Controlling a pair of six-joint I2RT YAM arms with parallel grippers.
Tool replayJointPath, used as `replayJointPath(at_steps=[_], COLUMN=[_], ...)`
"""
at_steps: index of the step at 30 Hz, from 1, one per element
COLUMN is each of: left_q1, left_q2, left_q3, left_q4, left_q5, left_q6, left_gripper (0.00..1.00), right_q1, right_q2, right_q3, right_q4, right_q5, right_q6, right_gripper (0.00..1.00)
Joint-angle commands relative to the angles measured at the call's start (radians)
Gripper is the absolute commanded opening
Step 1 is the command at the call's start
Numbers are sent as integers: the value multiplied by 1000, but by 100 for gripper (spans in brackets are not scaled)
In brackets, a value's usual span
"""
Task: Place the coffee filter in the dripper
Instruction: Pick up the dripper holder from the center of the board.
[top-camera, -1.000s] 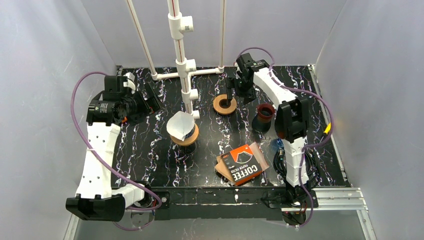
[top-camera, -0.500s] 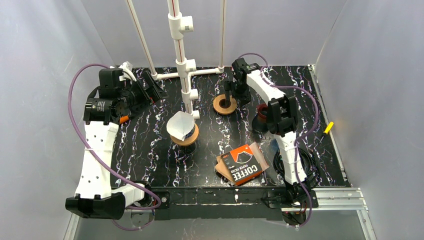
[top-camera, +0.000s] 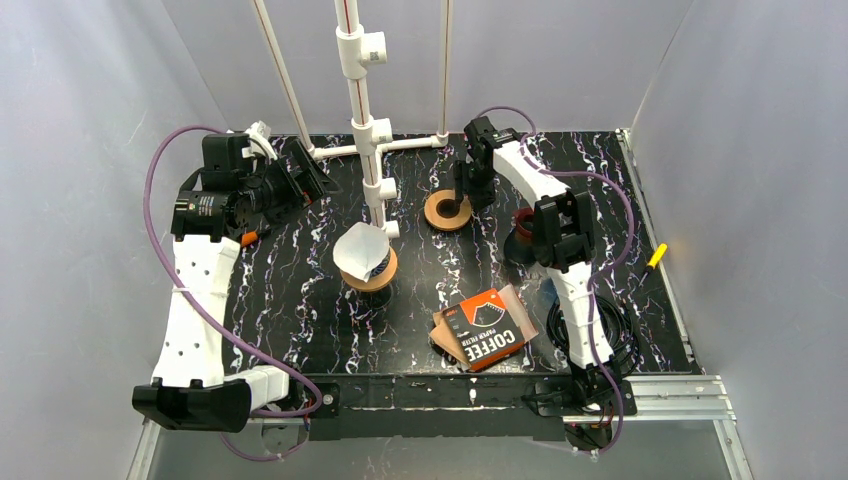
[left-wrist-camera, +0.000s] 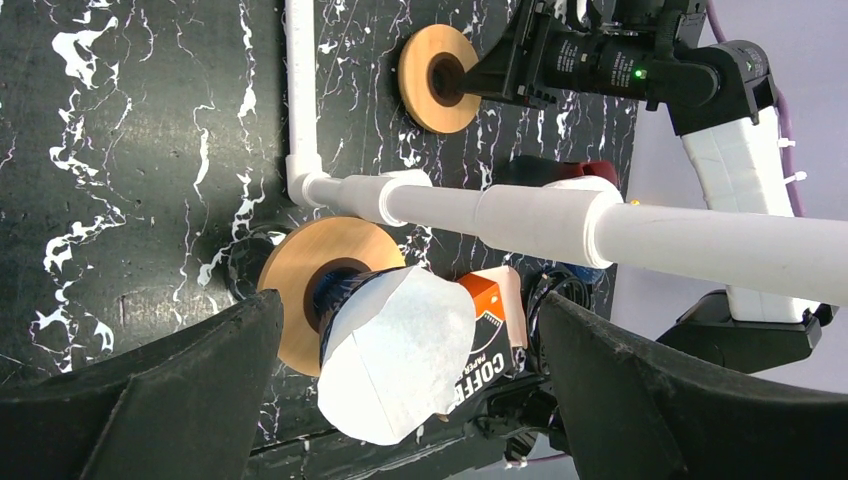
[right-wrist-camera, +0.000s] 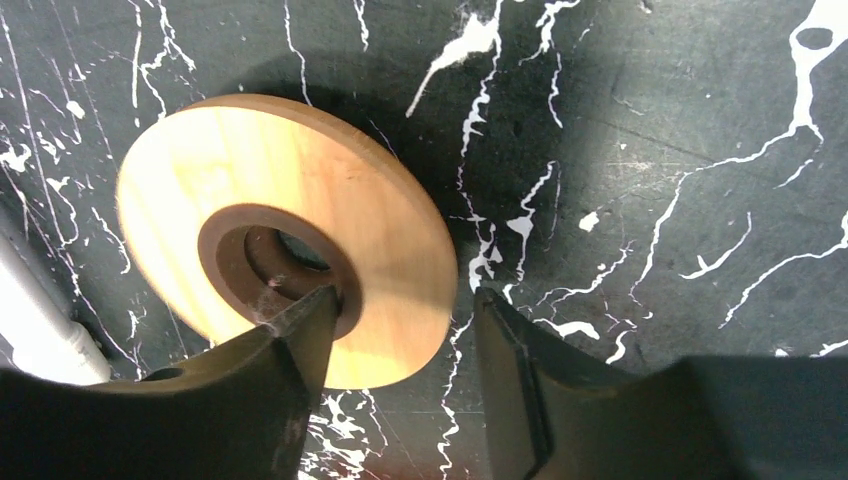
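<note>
Two wooden rings are counted on the black table (top-camera: 300, 300), which is veined with white like marble. One ring, near the middle, belongs to the dripper (top-camera: 384, 276), whose dark funnel is set through its hole. The single white paper filter (top-camera: 358, 252) is seated in that funnel, its folded cone leaning left and standing well above the rim. The second ring (top-camera: 440, 212), flat, round and pale with a brown-lined hole, is found farther back. One dark brown cup (top-camera: 528, 222) is seen to its right. One orange and black box (top-camera: 487, 330), printed "COFFEE" and "PAPER FILTER", is laid near the front. A white pipe frame (top-camera: 358, 100) is fixed at the far side.

The left claw (left-wrist-camera: 410, 300) is spread wide and empty, far left. The right claw (right-wrist-camera: 400, 310) is parted astride the second ring's band, one finger in the hole, the other outside the rim
</note>
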Motion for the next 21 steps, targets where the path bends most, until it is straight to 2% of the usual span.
replayJointPath(at_steps=[1, 4, 11, 15, 17, 21], left_q1=[9, 9, 9, 8, 10, 11], left_q2=[-8, -8, -19, -32, -39, -58], left_q3=[23, 19, 15, 15, 14, 9], left_q4=[3, 3, 3, 2, 3, 3], left_q5=[34, 39, 42, 37, 30, 14], left_q6=[20, 20, 20, 19, 21, 17], left_gripper=[98, 98, 98, 98, 98, 98], right_q1=[-2, -2, 1, 3, 3, 4], right_q2=[7, 10, 14, 7, 2, -16], right_q3=[9, -4, -30, -52, -58, -66], right_q4=[39, 50, 57, 66, 65, 67], right_q5=[0, -12, -32, -27, -28, -25], right_q6=[2, 17, 27, 28, 30, 26], right_gripper=[65, 72, 72, 59, 49, 38])
